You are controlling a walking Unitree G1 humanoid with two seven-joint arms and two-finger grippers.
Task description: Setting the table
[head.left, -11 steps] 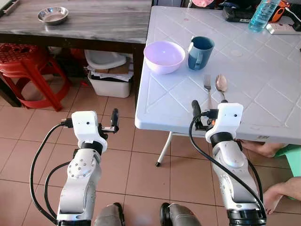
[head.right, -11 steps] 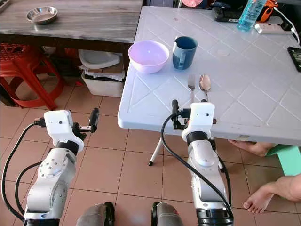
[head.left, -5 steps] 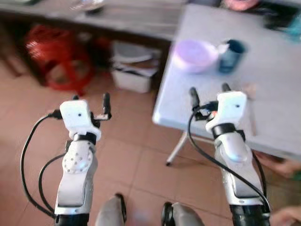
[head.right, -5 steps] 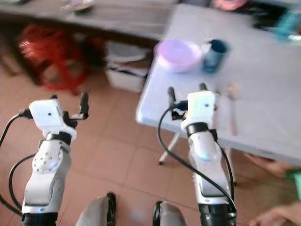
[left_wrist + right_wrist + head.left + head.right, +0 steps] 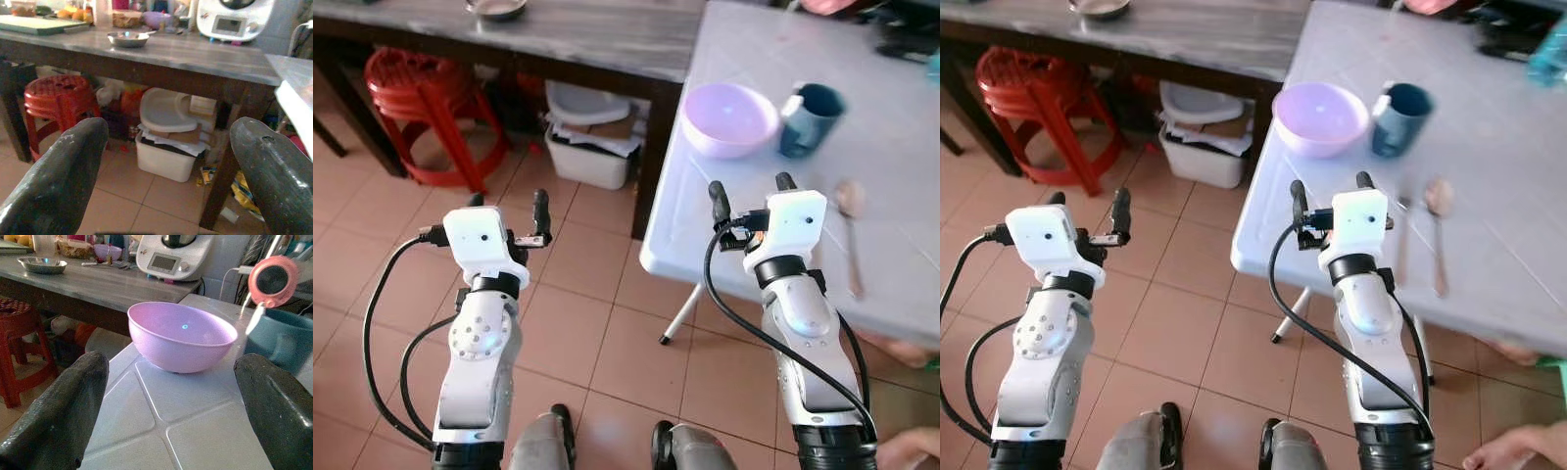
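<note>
View swung left since before; purple bowl (image 5: 181, 335) empty, both grippers (image 5: 507, 200) (image 5: 745, 184) agape, holding nothing.

Camera view: swung leftward since a second ago; white table (image 5: 901, 245) now at frame right, red stool (image 5: 426, 93) upper left. Blur eased.

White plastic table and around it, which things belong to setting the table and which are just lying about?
For the job: lilac plastic bowl, dark blue mug, metal spoon, metal fork.

Lying about: red plastic stool, white storage bin, small steel dish on the grey wooden table.
</note>
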